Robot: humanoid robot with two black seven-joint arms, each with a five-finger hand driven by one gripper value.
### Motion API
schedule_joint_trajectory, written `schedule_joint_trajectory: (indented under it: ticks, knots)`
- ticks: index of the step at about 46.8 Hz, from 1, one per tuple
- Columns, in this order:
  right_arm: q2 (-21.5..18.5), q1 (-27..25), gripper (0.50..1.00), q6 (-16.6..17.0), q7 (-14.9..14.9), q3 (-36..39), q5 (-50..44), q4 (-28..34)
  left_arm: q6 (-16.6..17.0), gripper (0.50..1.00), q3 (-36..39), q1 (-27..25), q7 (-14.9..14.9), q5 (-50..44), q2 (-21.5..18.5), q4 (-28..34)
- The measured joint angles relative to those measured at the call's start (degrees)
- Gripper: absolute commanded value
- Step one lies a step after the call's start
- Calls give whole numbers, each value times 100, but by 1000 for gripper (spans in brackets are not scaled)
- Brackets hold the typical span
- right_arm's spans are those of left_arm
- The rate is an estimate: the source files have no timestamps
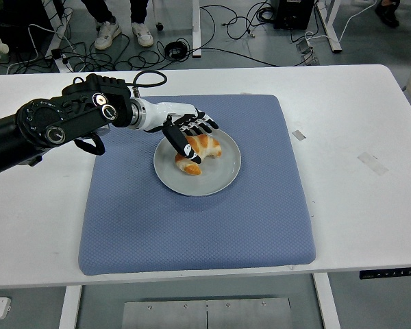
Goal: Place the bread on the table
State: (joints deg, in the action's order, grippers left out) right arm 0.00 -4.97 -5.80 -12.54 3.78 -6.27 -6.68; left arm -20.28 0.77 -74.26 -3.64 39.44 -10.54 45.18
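A golden croissant (pixel 198 152) lies on a round grey plate (pixel 219 175) in the middle of a blue mat (pixel 192 226). My left hand (pixel 190 135) reaches in from the left and hovers at the croissant's upper left. Its fingers are spread over the back of the bread and the thumb (pixel 181 142) lies across the bread's left end. The fingers are not closed around it. The right arm does not show.
The mat lies on a white table (pixel 356 199). Two pieces of tape (pixel 373 163) stick to the table right of the mat. Cables and a person's shoes (pixel 123 31) show on the floor beyond the far edge.
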Motion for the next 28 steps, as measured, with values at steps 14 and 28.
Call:
schedule_joint_trajectory:
  ticks: [14, 28]
  knots:
    - [0, -4, 1000, 0, 0, 0, -1, 19, 77, 812, -2, 77, -3, 3, 0, -1]
    - [0, -4, 1000, 0, 0, 0, -2, 19, 77, 761, -7, 79, -1, 3, -9, -1]
